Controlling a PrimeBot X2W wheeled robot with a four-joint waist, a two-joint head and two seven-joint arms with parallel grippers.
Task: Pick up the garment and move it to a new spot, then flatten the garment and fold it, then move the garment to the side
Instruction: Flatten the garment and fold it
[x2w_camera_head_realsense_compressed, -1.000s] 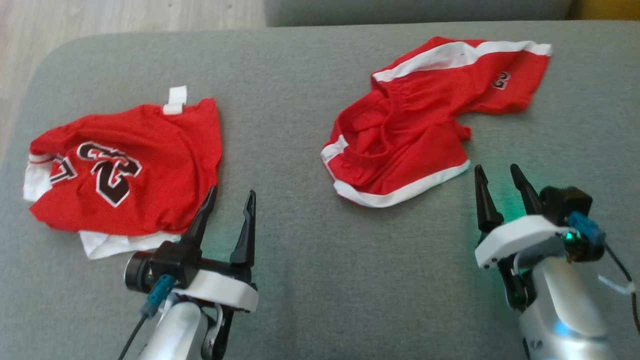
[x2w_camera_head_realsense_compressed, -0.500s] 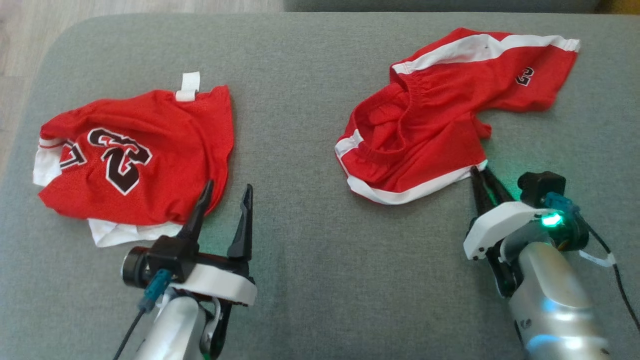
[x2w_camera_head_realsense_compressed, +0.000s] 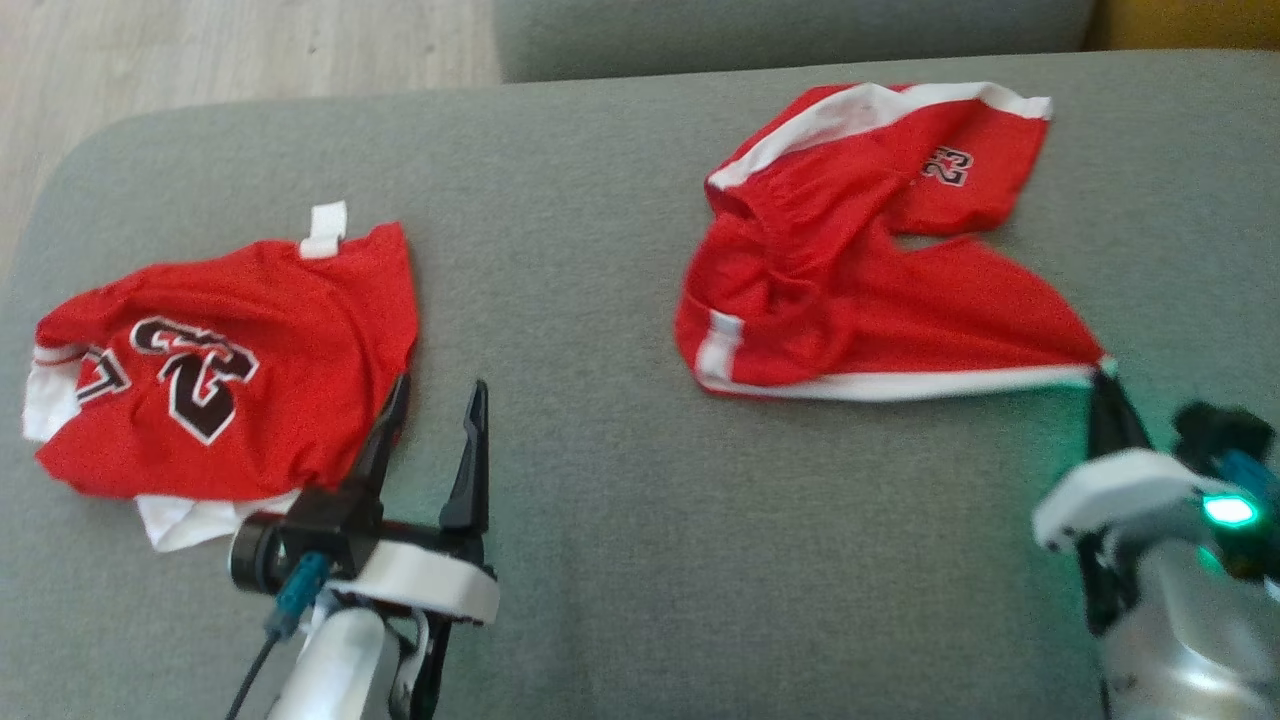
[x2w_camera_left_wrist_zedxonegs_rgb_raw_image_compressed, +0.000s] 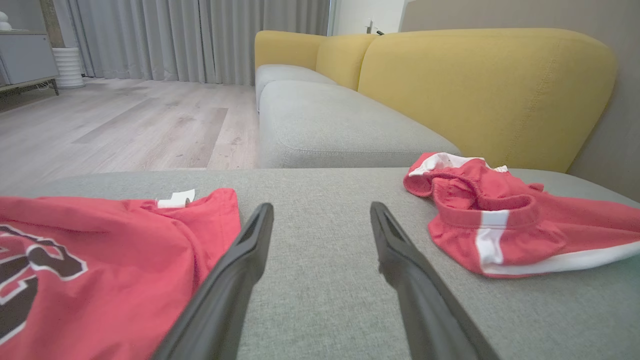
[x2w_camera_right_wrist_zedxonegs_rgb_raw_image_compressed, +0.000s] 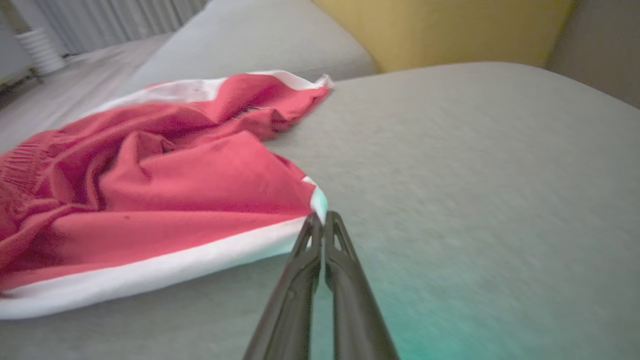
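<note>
Right fingers (x2w_camera_right_wrist_zedxonegs_rgb_raw_image_compressed: 306, 260) clamped together on a hem corner of the shorts (x2w_camera_head_realsense_compressed: 850, 300), spread beyond the tips on the sofa (x2w_camera_head_realsense_compressed: 600, 560); left fingers (x2w_camera_left_wrist_zedxonegs_rgb_raw_image_compressed: 247, 265) apart, jersey (x2w_camera_head_realsense_compressed: 250, 350) just beside one tip.

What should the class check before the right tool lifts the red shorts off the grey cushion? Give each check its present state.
1. Right tool shut on the shorts' hem corner: ok.
2. Grip deep enough to survive a lift: cannot tell.
3. Left tool open, apart from the shorts: ok.
4. Jersey lying apart from the shorts: ok.
5. Shorts flat: not ok, bunched at the waistband.
</note>
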